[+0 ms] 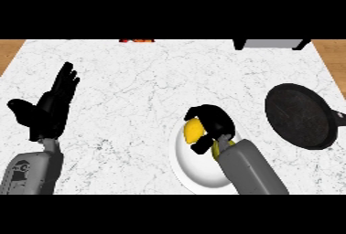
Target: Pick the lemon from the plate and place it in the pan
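Observation:
A yellow lemon (194, 130) lies on the white plate (196, 171) near the counter's front edge. My right hand (215, 120) is over the plate with its fingers curled round the lemon from the right and above, hiding part of it. The black pan (297, 115) sits to the right of the plate, its handle pointing right. My left hand (51, 105) rests open at the left, fingers up, far from the plate.
The white marble counter (148, 82) has wooden floor past its left and right edges. A grey and black appliance (272, 44) stands at the back right edge. A small red and orange object (137, 40) shows at the back edge.

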`<state>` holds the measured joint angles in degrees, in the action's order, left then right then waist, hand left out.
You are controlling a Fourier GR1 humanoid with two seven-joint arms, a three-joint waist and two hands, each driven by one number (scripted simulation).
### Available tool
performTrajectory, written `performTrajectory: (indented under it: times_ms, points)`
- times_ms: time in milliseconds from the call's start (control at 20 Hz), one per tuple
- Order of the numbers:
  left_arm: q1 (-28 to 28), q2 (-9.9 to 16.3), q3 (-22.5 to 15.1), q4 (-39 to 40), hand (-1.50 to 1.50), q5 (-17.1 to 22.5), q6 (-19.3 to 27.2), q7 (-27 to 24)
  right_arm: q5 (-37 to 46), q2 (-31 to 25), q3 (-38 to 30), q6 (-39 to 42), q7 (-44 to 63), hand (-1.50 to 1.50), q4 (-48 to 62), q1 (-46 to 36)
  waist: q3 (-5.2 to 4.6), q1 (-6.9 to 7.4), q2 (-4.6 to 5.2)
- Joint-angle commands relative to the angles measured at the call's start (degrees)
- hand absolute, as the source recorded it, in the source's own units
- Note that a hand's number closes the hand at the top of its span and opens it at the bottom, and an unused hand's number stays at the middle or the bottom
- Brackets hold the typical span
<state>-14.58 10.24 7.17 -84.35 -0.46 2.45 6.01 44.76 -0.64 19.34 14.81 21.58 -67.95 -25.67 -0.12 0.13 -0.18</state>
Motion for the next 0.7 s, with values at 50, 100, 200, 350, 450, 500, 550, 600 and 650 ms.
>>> performTrajectory:
  times_ms: [50, 100, 200, 350, 450, 500, 550, 600, 650]
  points:
    - [3.1, -1.5, -1.4, -2.2, 0.00, -1.2, 0.6, -1.4, -1.2, 0.6, 0.7, 0.4, -1.5, 1.50, 3.5, -5.0, 0.12, 0.25, 0.19]
    - [-0.7, 2.2, 2.6, 0.8, 0.00, 1.9, -2.4, -0.1, 1.7, 0.3, -1.0, -2.4, -6.2, 1.50, 4.9, -0.8, 0.12, 0.01, 0.21]
    - [2.8, -0.4, 0.2, -0.4, 0.00, -0.6, -0.8, -3.2, 2.3, 0.6, 0.0, -3.2, -5.5, 1.50, 3.3, 0.4, 0.12, -0.01, 0.18]
    - [0.5, -0.3, 0.7, 2.7, 0.00, -0.8, 0.2, -2.2, 5.8, 0.1, 10.8, 1.4, -3.0, 1.50, -9.6, 12.3, 0.07, -1.48, -0.22]
    - [3.3, -0.4, 1.0, 0.1, 0.00, -0.8, 0.9, -2.0, 8.5, -2.3, 17.2, 3.6, -2.9, 1.50, -12.9, 17.9, 0.06, -1.87, -0.70]
    - [2.8, -0.9, -0.2, 0.2, 0.00, -1.4, 0.6, -1.7, 10.5, -1.5, 21.5, 4.3, -1.2, 1.50, -14.8, 19.4, 0.02, -2.46, -0.98]
    - [3.2, 0.5, 1.7, 1.7, 0.00, -0.2, -0.3, -3.1, 11.5, -3.9, 24.2, 5.5, -2.0, 1.50, -16.2, 21.6, -0.05, -2.61, -0.89]
    - [4.4, -1.0, 0.9, 0.9, 0.00, -1.0, 1.0, -3.8, 12.7, -4.5, 26.8, 4.3, -0.9, 1.50, -18.9, 25.2, -0.02, -2.59, -0.93]
    - [4.4, -0.2, 1.0, -0.9, 0.00, -0.1, -0.1, -2.4, 12.8, -8.3, 26.0, 5.0, 0.5, 1.50, -26.6, 27.6, 0.03, -2.54, -0.95]
